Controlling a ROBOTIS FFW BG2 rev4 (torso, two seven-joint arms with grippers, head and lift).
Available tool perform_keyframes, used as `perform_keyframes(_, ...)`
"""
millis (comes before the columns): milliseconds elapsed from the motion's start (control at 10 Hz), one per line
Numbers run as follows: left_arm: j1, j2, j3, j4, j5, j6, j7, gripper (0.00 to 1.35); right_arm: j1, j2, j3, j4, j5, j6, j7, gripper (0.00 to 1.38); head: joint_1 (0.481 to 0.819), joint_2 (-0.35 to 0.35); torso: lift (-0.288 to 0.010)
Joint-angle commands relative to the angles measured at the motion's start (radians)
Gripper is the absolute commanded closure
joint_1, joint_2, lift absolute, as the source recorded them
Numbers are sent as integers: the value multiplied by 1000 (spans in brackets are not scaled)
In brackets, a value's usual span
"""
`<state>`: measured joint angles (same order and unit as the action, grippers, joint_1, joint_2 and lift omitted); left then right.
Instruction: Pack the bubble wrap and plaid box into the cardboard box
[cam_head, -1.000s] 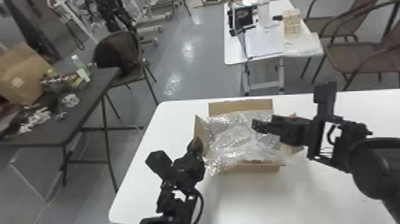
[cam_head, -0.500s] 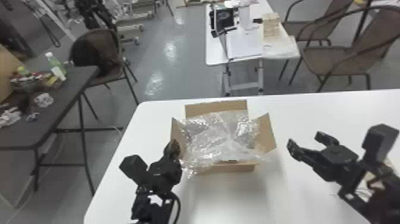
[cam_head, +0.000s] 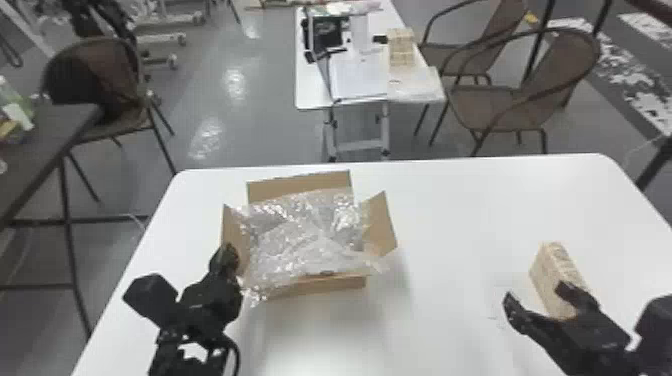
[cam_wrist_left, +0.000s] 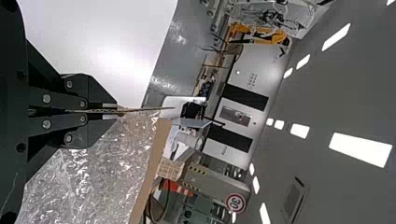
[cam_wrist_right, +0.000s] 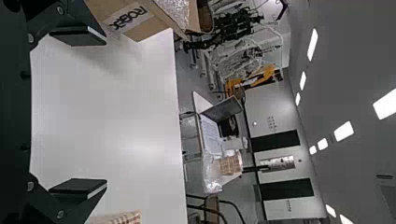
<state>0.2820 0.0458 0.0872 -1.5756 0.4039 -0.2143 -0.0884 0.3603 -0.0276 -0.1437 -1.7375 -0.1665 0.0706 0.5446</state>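
Just ahead of the right gripper (cam_head: 537, 296) and reaching behind one of its fingers, the plaid box (cam_head: 551, 267) stands on the white table (cam_head: 450, 200), outside the carton and waiting to be packed. That gripper's fingers are spread apart with nothing between them. Well off to its left, the bubble wrap (cam_head: 300, 235) lies in the open cardboard box (cam_head: 325, 287), spilling over the near rim. Beside the wrap, the left gripper (cam_wrist_left: 114, 111) has its fingers pinched together on a cardboard flap (cam_wrist_left: 144, 110).

Roughly half the packing looks done: the wrap is mostly in, while the plaid box has yet to be gripped and put in, and the loose wrap probably needs tucking.

Beneath the wrap, the carton's inside is hidden. One finger covers part of the plaid box, which the right wrist view cuts off; whether they touch, I cannot tell.
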Motion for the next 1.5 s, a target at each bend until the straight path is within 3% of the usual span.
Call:
perform_keyframes(0, 3, 0, 2, -1, 4, -2, 1, 1213, 57, 17, -37, -28, 18, -2, 0, 211, 695, 114, -44)
perform_keyframes(300, 19, 0, 8, -7, 12, -7, 7, 1213, 120, 28, -166, -45, 50, -43, 5, 206, 695, 72, -44)
perform_keyframes(600, 20, 0, 8, -6, 16, -7, 12, 1213, 80, 28, -272, 18, 59, -69, 32, 205, 695, -10, -44)
perform_keyframes(800, 19, 2, 5, -7, 20, -8, 12, 1213, 11, 28, -287, 91, 71, -69, 51, 205, 695, -51, -44)
perform_keyframes(1400, 14, 2, -4, -6, 20, -2, 15, 1213, -152, 28, -290, 254, 165, -48, 97, 208, 695, -54, -44)
